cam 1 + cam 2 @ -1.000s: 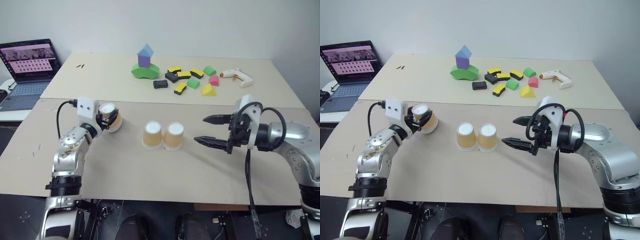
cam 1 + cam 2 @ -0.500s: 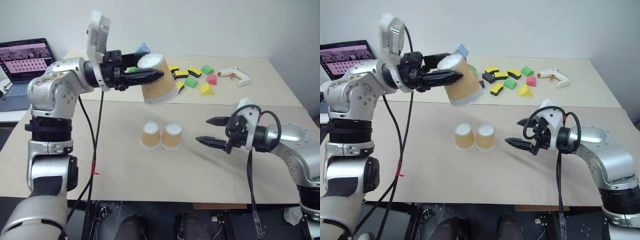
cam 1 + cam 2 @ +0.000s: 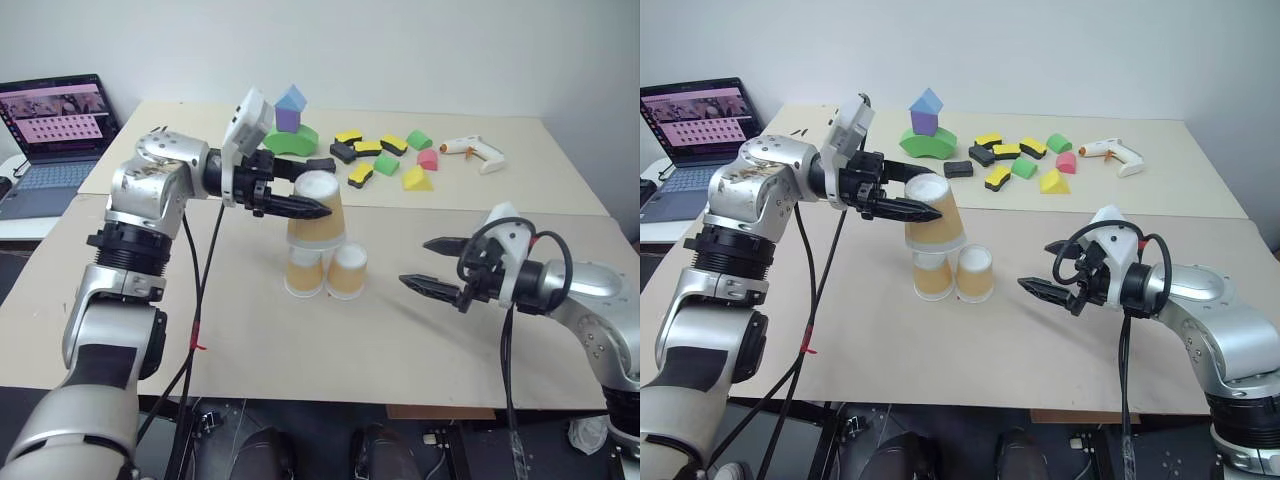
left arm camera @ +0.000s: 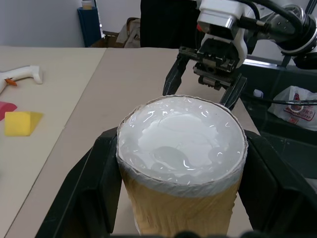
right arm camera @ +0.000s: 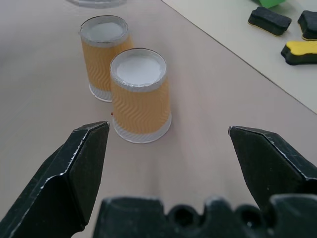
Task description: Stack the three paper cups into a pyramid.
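The right gripper holds its fingers wide and empty. Past it, two paper cups stand touching. The left gripper has swung the third cup up from the table, now above them, ready to set down.

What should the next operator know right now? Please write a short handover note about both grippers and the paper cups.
Left gripper: shut on the third paper cup, held upside down in the air above the base pair.
Right gripper: open, empty, beside the base on the table.
Two base cups: upside down, side by side.
Done: base set, third cup lifted.
Left: centre it over both, lower, release.
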Robot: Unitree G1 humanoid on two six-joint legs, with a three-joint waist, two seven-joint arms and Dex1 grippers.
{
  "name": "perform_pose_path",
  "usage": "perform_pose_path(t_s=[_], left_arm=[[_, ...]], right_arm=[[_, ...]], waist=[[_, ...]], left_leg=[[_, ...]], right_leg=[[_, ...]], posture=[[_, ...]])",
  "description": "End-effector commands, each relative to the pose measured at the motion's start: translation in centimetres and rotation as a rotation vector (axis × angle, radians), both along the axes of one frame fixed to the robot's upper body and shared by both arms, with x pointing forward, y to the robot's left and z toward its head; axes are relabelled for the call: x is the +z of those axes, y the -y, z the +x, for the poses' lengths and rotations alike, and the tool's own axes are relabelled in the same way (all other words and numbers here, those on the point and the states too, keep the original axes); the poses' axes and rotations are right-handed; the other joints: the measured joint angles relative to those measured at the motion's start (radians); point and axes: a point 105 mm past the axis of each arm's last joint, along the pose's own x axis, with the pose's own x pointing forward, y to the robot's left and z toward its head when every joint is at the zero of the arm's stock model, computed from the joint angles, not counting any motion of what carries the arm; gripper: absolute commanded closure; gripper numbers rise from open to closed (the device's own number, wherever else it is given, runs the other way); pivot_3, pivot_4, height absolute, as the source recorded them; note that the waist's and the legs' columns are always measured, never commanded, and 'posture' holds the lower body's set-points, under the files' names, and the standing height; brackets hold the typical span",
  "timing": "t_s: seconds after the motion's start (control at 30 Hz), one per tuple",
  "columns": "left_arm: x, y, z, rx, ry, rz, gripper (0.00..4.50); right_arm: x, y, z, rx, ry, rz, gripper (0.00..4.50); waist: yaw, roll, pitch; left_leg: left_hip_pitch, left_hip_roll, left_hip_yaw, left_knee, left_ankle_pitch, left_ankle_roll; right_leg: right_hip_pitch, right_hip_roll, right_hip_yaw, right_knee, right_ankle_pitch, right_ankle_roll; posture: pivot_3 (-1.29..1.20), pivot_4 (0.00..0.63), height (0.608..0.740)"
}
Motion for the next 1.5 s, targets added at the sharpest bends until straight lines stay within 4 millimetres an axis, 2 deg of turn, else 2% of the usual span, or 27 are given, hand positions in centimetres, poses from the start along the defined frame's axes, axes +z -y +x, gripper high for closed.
perform_pose_path(t_s=[0.03,0.77,0.8,0.93,1.17,1.3,1.5], left_arm=[[0.1,0.2,-0.2,-0.016,0.047,0.020,1.77],[-1.4,0.3,0.0,0.011,0.048,0.052,1.77],[-1.5,0.3,0.0,0.014,0.048,0.052,1.29],[-1.5,0.4,0.1,0.023,0.055,0.050,0.03],[-1.3,0.5,0.3,0.034,0.065,0.042,0.03],[-0.1,0.6,0.2,0.036,0.081,0.005,0.03],[4.7,0.6,-0.3,0.055,0.068,-0.172,0.03]], right_arm=[[1.6,0.1,-0.5,0.004,0.067,-0.001,0.00],[1.9,-0.2,-1.0,0.030,0.070,0.011,0.00],[1.9,-0.2,-1.0,0.031,0.070,0.011,0.00],[2.0,-0.2,-1.0,0.031,0.071,0.011,0.00],[1.9,-0.2,-1.0,0.030,0.070,0.009,0.00],[1.7,-0.3,-0.9,0.029,0.067,0.010,0.00],[1.4,-0.3,-0.9,0.027,0.057,0.008,0.00]], waist=[[0.000,0.000,0.000],[0.002,0.000,0.000],[0.001,0.000,0.000],[0.001,0.000,0.000],[0.001,0.000,0.000],[0.001,0.000,0.000],[0.001,0.000,0.000]], left_leg=[[0.000,0.000,0.000,0.000,0.000,0.000],[-0.002,0.000,-0.003,0.002,0.000,0.000],[-0.002,0.000,-0.003,0.002,0.000,0.000],[-0.002,0.000,-0.003,0.002,0.000,0.000],[-0.001,0.000,-0.003,0.002,0.000,0.000],[-0.001,0.000,-0.003,0.002,0.000,0.000],[-0.002,0.000,-0.004,0.003,0.000,0.000]], right_leg=[[0.000,0.000,0.000,0.000,0.000,0.000],[0.000,0.000,-0.002,0.001,0.000,0.000],[0.000,0.000,-0.002,0.001,0.000,0.000],[0.001,0.000,-0.002,0.001,0.000,0.000],[0.001,0.000,-0.002,0.001,0.000,0.000],[0.001,0.000,-0.002,0.001,0.000,0.000],[0.001,-0.001,-0.003,0.001,0.000,0.000]], posture=[[0.00,0.150,0.703],[0.00,0.150,0.703],[0.00,0.150,0.703],[0.00,0.150,0.703],[0.00,0.150,0.703],[0.00,0.150,0.703],[0.00,0.150,0.703]])
